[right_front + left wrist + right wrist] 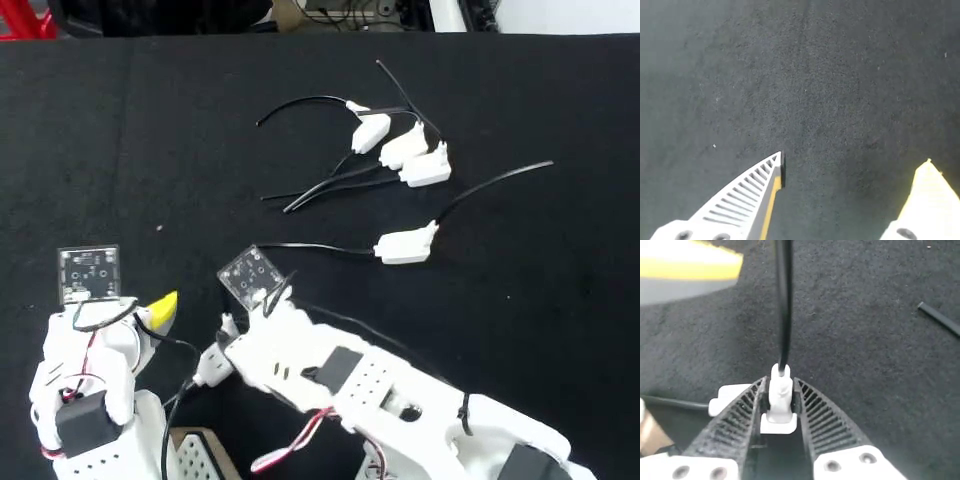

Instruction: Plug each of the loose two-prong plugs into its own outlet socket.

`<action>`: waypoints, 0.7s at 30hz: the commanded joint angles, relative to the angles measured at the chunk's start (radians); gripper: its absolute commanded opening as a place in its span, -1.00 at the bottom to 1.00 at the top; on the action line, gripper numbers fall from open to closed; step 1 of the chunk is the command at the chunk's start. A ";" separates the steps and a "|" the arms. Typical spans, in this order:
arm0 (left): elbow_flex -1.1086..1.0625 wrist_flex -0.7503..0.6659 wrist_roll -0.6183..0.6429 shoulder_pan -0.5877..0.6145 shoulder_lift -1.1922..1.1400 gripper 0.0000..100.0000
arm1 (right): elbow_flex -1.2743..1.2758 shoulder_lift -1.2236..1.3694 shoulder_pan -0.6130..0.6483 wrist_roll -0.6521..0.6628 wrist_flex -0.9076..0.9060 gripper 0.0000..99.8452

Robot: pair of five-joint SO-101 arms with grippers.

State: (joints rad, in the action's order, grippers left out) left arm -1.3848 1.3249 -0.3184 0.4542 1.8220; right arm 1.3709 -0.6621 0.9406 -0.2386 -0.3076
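Note:
My right gripper is shut on a white two-prong plug, whose black cord runs away from the fingers. In the high view this gripper lies low over the mat, just in front of its own clear square camera board. A second camera board sits at the left, on my left gripper. That gripper is open over bare black mat with nothing between its fingers. Three white outlet sockets with plugs already in them are clustered at the back, and another socket with its plug in lies to the right of the right gripper's camera board.
Black cords trail leftward from the back plugs across the mat. The left arm's yellow fingertip shows close beyond the held plug. Both arm bodies take up the front edge. Open mat lies at the left and far right.

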 commanded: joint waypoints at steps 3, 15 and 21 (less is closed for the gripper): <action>0.053 0.063 -0.157 -0.070 -0.006 -0.21 | -0.081 -0.012 -0.066 0.014 -0.034 -0.98; 0.019 0.081 -0.275 -0.341 -0.005 -0.21 | -0.076 -0.512 -0.247 0.048 -0.247 -0.98; -0.088 0.068 -0.279 -0.591 -0.006 -0.21 | -0.081 -0.851 -0.456 0.110 -0.497 -0.98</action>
State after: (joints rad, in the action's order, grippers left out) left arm -1.4293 1.3940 -0.5854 0.0184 1.8220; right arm 1.3341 -1.3633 0.5953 -0.1496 -0.6928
